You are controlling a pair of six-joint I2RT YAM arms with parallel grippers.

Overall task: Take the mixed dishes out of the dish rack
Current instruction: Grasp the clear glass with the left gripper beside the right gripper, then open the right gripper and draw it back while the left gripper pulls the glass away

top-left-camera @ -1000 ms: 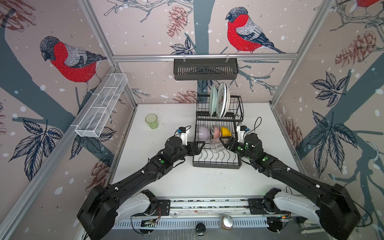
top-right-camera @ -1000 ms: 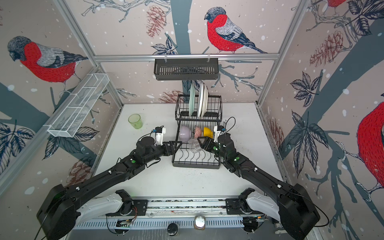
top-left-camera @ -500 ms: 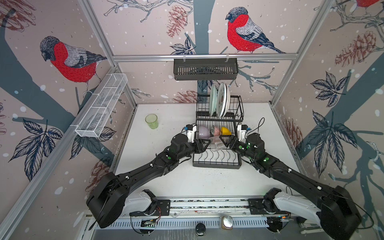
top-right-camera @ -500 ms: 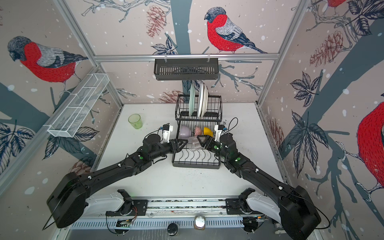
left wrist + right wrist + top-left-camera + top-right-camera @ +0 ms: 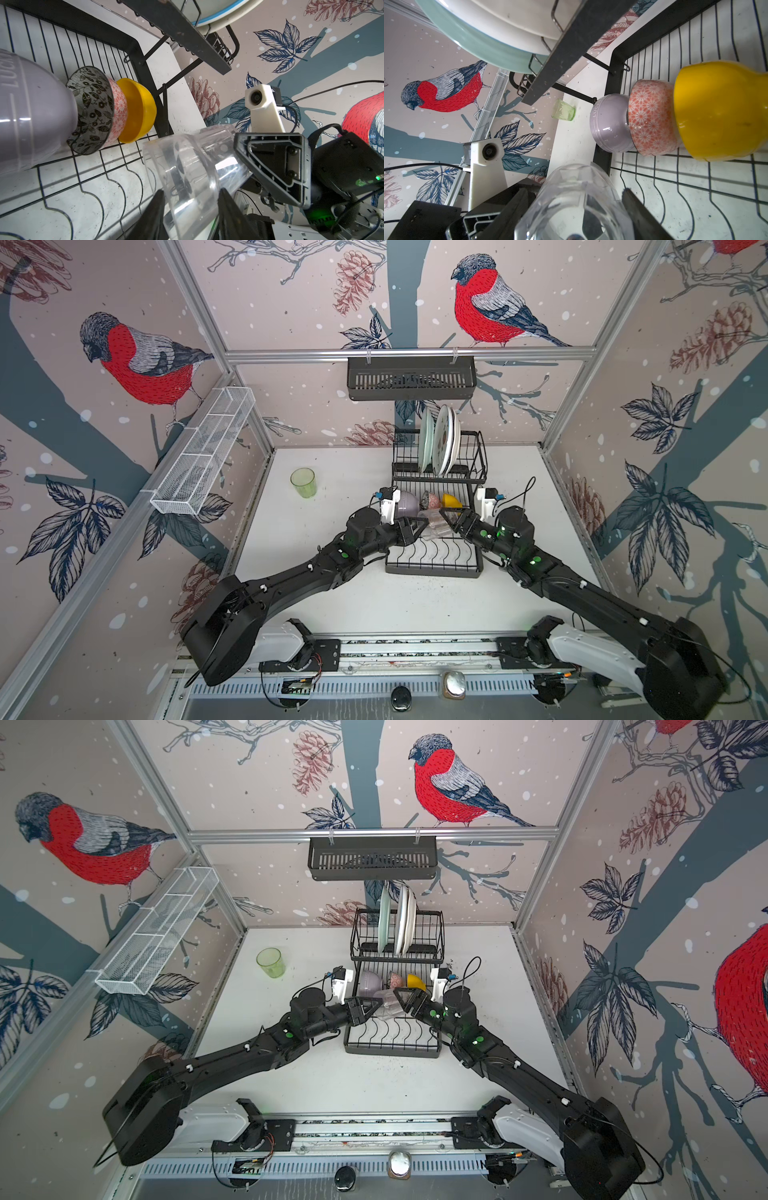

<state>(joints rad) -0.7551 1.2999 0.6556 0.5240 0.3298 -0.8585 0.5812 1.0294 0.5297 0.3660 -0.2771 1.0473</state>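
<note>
The clear glass [image 5: 434, 524] is lying on its side over the lower tier of the dish rack [image 5: 434, 570], just at 6 o'clock of the bowls [image 5: 432, 501]. The right claw [image 5: 449, 517] is gripping its 3 o'clock end while the left claw [image 5: 419, 527] is pinching its 9 o'clock end, fingers [image 5: 153, 216] touching both sides. The green glass [image 5: 303, 483] is standing on the desk [image 5: 332, 605] at 10 o'clock of the rack, well apart.

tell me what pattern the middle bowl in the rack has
The middle bowl is pink with a white flower lattice, clearest in the right wrist view.
</note>
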